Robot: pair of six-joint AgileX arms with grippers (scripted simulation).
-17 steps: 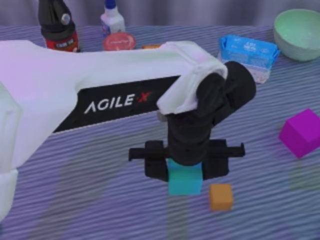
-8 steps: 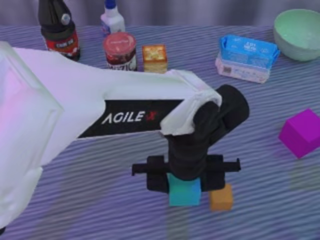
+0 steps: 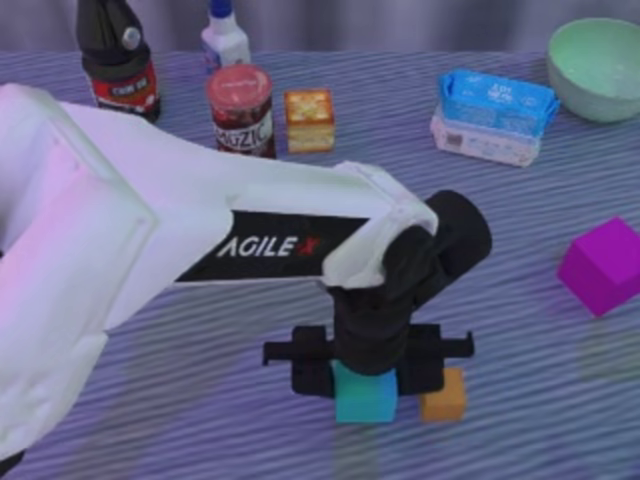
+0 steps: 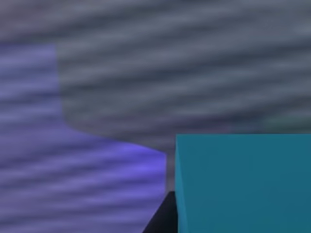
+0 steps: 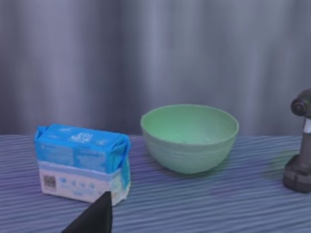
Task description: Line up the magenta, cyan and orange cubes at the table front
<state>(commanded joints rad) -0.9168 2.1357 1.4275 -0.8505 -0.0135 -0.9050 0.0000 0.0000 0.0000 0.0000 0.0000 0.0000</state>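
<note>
My left gripper (image 3: 367, 372) is shut on the cyan cube (image 3: 365, 396), holding it from above near the table's (image 3: 520, 330) front middle. In the left wrist view the cyan cube (image 4: 243, 184) fills one corner, with a dark fingertip (image 4: 163, 218) against its side. The small orange cube (image 3: 443, 395) sits just to the right of the cyan one. Far to the right and farther back lies the magenta cube (image 3: 603, 265). My right arm is out of the top view. Its wrist view shows one dark fingertip (image 5: 97, 216) with nothing against it.
Along the back stand a dark bottle (image 3: 117, 55), a white bottle (image 3: 224, 38), a red-lidded can (image 3: 241, 110), a yellow patterned box (image 3: 309, 120), a blue wipes pack (image 3: 495, 115) and a green bowl (image 3: 597, 68). My left arm's white link (image 3: 150, 230) spans the table's left half.
My left gripper has carried the cyan cube toward the table front and lower, closer beside the orange cube. The arm's shift has uncovered the can and the yellow box.
</note>
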